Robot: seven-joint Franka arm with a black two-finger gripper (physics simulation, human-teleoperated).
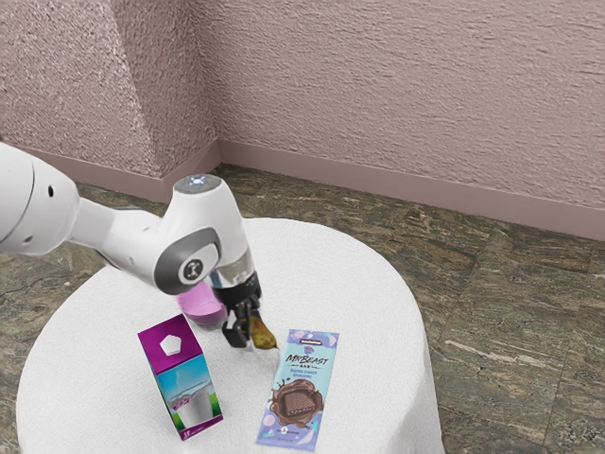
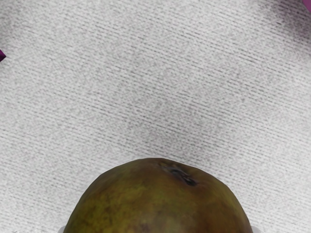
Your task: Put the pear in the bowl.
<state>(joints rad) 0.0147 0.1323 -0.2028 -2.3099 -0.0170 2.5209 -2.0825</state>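
My gripper (image 1: 248,336) is low over the table, its black fingers closed around the pear (image 1: 264,332), whose stem points toward the chocolate bar. In the wrist view the rounded, brownish-green end of the pear (image 2: 158,199) is large at the lower edge, with a sliver of grey at either side of it. Whether the pear touches the cloth I cannot tell. The pink bowl (image 1: 200,306) stands just beside the hand, toward the exterior view's left, partly hidden by the arm. A bit of the bowl (image 2: 306,4) shows at a corner of the wrist view.
A purple and blue milk carton (image 1: 182,378) stands near the gripper, on the side toward the exterior camera. The chocolate bar (image 1: 299,388) lies flat toward the exterior view's right. Both are on a round table with a white cloth (image 1: 364,284).
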